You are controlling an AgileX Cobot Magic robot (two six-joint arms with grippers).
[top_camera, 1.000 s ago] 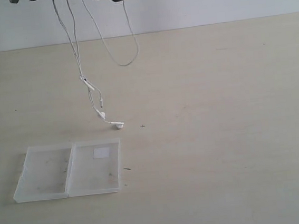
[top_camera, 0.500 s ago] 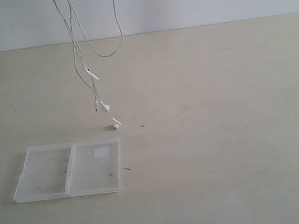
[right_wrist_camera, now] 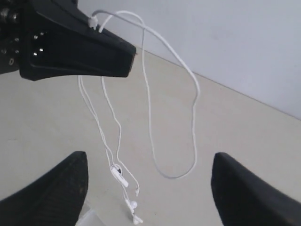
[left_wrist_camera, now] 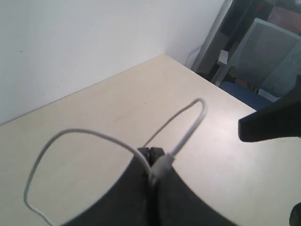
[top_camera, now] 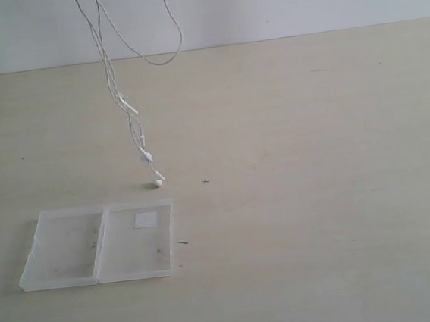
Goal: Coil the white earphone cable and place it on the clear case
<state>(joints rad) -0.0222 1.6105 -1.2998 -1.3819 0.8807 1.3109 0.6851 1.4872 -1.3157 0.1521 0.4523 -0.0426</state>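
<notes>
High over the table (top_camera: 317,197), left gripper (left_wrist_camera: 151,153) is pinched on the cable (top_camera: 129,112), which hangs near-vertical, buds (top_camera: 157,182) low near the case (top_camera: 67,247); right gripper (right_wrist_camera: 148,157), fingers (right_wrist_camera: 61,188) spread wide and empty, faces the slack loop, best placed to gather it.

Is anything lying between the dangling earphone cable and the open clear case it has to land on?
Nothing visible does. The white earphone cable hangs from the left gripper, its lowest earbud just beyond the clear case. Only table surface shows between them.
</notes>
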